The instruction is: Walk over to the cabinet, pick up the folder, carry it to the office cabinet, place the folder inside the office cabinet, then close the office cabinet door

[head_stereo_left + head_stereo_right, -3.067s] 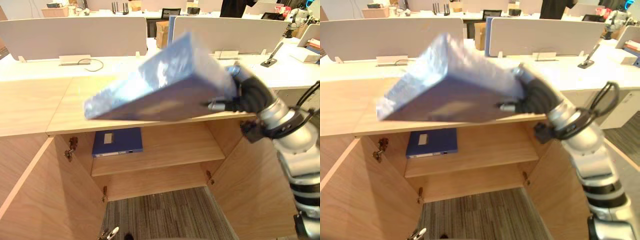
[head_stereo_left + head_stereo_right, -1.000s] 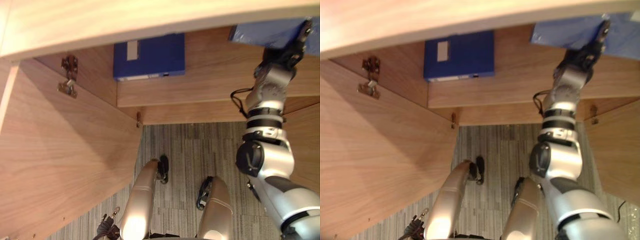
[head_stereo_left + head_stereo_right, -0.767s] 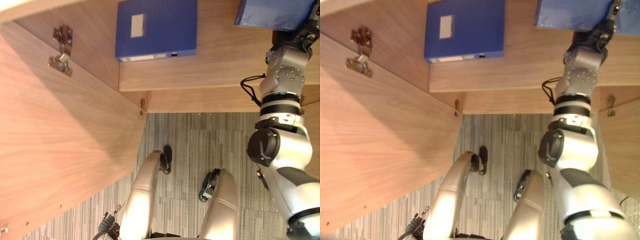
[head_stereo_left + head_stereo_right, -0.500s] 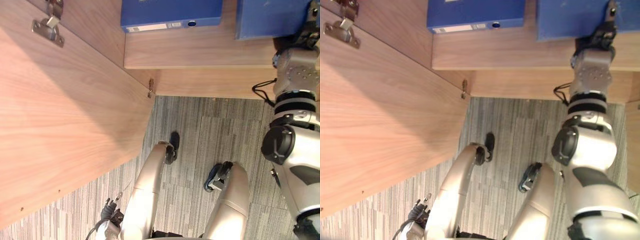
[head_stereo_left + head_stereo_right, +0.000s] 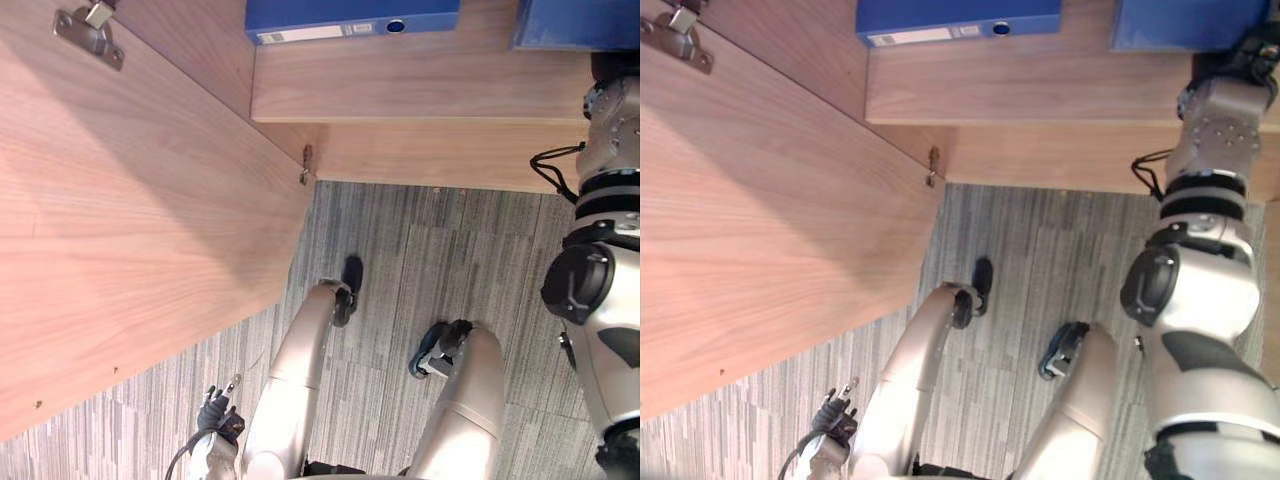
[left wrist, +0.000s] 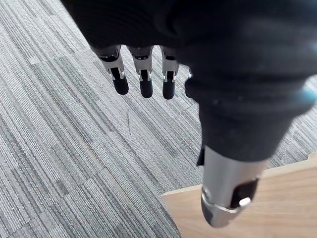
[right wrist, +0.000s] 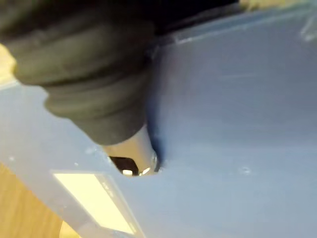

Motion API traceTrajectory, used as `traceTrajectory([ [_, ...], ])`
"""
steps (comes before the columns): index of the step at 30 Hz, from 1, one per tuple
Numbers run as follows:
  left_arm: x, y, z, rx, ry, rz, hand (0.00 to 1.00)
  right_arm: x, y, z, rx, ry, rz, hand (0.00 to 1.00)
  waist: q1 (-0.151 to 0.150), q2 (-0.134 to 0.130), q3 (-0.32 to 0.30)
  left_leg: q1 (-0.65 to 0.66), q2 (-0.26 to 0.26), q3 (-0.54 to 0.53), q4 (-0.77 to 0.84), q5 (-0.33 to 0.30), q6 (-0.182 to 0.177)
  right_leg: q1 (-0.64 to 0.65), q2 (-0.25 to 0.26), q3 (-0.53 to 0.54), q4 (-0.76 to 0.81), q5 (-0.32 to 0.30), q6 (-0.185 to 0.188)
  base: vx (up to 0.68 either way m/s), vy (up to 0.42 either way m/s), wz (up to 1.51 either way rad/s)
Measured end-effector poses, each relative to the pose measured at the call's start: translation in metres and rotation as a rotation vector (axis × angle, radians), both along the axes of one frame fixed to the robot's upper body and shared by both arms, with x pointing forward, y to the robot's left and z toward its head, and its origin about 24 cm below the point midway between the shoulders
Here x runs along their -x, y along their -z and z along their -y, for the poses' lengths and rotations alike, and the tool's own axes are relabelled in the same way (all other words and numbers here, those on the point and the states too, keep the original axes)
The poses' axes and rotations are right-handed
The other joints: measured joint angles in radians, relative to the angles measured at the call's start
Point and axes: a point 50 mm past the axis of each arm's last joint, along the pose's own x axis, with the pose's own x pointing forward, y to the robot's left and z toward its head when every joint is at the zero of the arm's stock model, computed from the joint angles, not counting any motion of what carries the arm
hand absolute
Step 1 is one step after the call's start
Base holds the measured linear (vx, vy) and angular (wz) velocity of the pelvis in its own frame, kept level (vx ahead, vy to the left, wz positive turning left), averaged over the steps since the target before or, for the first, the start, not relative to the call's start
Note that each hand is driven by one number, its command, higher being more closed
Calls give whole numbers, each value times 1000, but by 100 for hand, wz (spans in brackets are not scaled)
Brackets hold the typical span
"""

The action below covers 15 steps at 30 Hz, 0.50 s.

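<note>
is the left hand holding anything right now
No, the left hand hangs over the grey carpet with straight fingers and nothing in them.

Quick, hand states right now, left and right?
Left hand: open, holding nothing, hanging over the grey striped carpet.
Right hand: against the blue plastic folder; open or shut cannot be told.

Grey striped carpet [image 5: 430,250] is covering the floor, its tiles lying with their lines all running the same way. On the left a light wooden cabinet door [image 5: 130,220] is standing open, a metal hinge [image 5: 88,28] showing at its far end. A wooden shelf [image 5: 400,95] is running across the far side.
</note>
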Motion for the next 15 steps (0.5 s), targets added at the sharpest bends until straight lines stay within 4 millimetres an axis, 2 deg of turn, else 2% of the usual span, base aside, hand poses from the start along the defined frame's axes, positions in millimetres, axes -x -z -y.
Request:
traceTrajectory([
  [4, 0, 0, 0, -2, -11, -6, 0, 6, -10, 0, -36, 15, 72, 0, 2, 12, 6, 0, 0, 0, -2, 3, -1, 0, 0, 0, 0, 0, 0, 44, -55, 1],
  [8, -4, -3, 0, -7, -9, 14, 0, 13, -19, 2, -27, 45, 127, 0, 1, 13, 6, 3, -1, 0, -10, 9, -3, -1, -1, 0, -1, 0, 0, 39, -60, 2],
  [11, -6, -5, 1, -13, 6, 25, 0, 16, -24, 4, 58, 82, 120, 0, 0, 17, 11, 6, -1, 0, -14, 13, -5, 0, 0, 0, -1, 0, 0, 33, -59, 1],
  [15, -6, -5, 1, -16, 5, 28, 0, 14, -27, -1, 364, 138, 15, 0, -3, 17, 11, 15, -1, 0, -31, 19, -7, 6, 0, -2, -12, 2, -3, 36, -62, 0],
])
